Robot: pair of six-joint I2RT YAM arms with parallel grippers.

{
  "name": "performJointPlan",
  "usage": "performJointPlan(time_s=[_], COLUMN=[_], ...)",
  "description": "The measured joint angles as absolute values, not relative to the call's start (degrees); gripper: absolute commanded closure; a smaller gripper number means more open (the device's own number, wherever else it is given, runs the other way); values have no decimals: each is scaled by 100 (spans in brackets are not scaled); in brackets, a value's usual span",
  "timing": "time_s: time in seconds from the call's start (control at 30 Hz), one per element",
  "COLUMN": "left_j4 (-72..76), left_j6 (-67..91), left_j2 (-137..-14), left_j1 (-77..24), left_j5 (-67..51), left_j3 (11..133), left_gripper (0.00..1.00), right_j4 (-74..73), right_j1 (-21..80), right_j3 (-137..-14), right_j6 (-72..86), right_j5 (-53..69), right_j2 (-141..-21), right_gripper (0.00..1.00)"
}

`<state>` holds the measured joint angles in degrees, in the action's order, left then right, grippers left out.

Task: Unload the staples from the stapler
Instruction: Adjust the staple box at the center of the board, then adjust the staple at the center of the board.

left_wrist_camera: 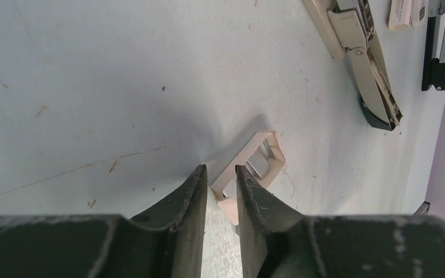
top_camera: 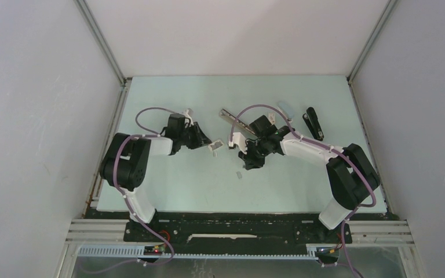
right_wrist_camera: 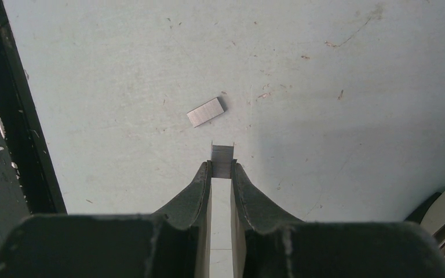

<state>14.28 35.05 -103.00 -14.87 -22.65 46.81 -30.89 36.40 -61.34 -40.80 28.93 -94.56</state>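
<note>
Staples [right_wrist_camera: 222,153] sit clamped in the right end effector [right_wrist_camera: 221,168]; left end effector [left_wrist_camera: 221,172] opens near small pale frame [left_wrist_camera: 278,153].

We find one staple strip [right_wrist_camera: 222,153] between the tips of the right gripper [right_wrist_camera: 221,168], above the counter [right_wrist_camera: 324,87]; a loose strip [right_wrist_camera: 205,112] lies on the counter just beyond them. A small frame [left_wrist_camera: 255,159] sits at the left gripper [left_wrist_camera: 220,185], between both arms. An opened stapler [top_camera: 232,117] lies behind, another stapler [top_camera: 313,123] farther right.

Lower end of short silvery-grey metal staple strip [right_wrist_camera: 222,153] hidden inside right gripper [right_wrist_camera: 221,167] — glossy black stapler [left_wrist_camera: 443,63] cut off at edge.
</note>
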Motion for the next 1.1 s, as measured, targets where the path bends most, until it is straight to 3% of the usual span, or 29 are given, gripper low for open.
performJointPlan(time_s=[0.43, 0.9, 1.1], left_j4=[1391, 602, -757], left_j6=[3542, 3262, 3236], left_j2=[-9017, -4777, -3721], left_j1=[-1450, -1417, -1417], left_j5=[-1761, -1090, -1243], left_j3=[4145, 3417, 3605], left_gripper=[63, 47, 39], right_j4=[-3140, -3894, -4303], right_j1=[3691, 3966, 4047], right_j3=[-6908, -9338, -10315], right_j6=[-3579, -2604, -2189], right_j5=[2709, 2545, 2469], right_j2=[-9588, -11218, -11952], right_gripper=[82, 81, 81])
